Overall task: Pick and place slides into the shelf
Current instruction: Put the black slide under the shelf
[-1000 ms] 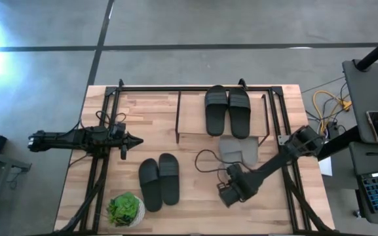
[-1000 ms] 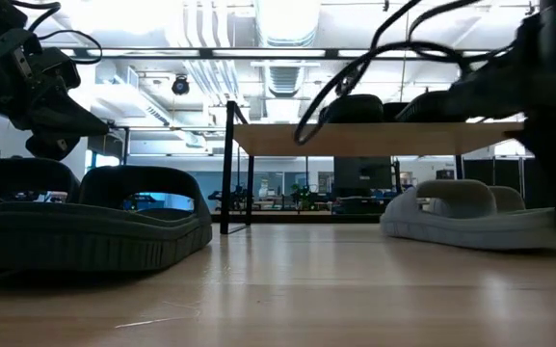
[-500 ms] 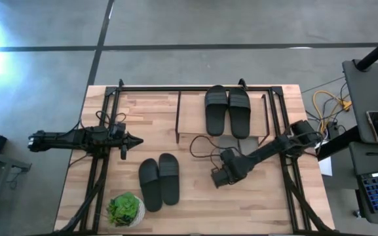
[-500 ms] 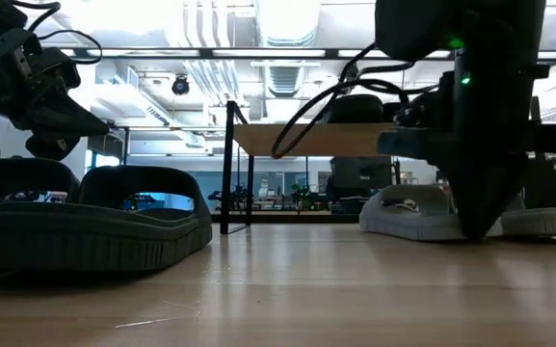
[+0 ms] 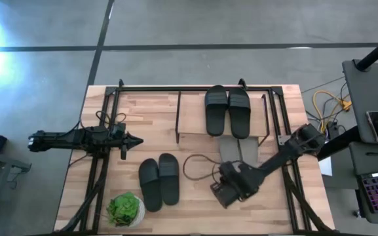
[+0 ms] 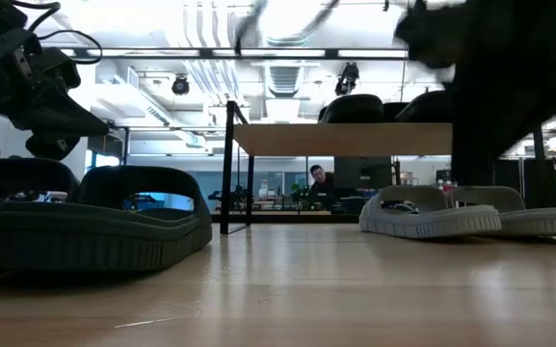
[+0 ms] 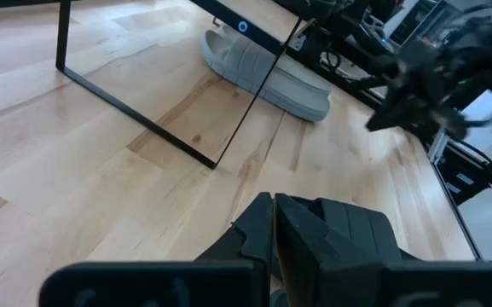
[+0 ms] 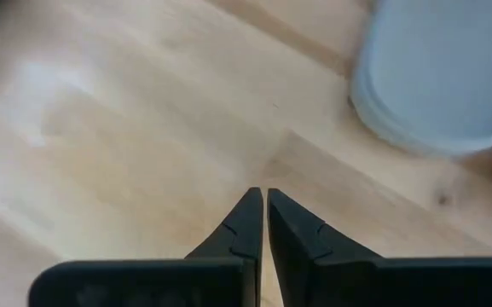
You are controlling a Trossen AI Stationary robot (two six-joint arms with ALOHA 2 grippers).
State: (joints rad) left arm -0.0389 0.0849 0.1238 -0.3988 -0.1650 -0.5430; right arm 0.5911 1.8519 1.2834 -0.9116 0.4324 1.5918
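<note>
The light grey slides (image 5: pixel 236 149) lie half under the shelf (image 5: pixel 195 113), whose top carries a black pair (image 5: pixel 227 111); another black pair (image 5: pixel 159 180) sits near the potted plant (image 5: pixel 124 208). No writing seems legible. The right gripper (image 5: pixel 223 194), clenched empty, hovers nearby; the left gripper (image 5: pixel 136 139) waits clenched.

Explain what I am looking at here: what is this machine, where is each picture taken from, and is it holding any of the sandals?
Two robot arms work at a wooden table. One camera looks straight down, one sits at table height, and one rides on each wrist. The left gripper waits at the table's left side, shut and empty. The right gripper, also shut and empty, hangs over bare wood near the light grey slides, which lie half under the shelf. One black pair rests on the shelf's top board; another black pair lies on the table beside a potted plant.
</note>
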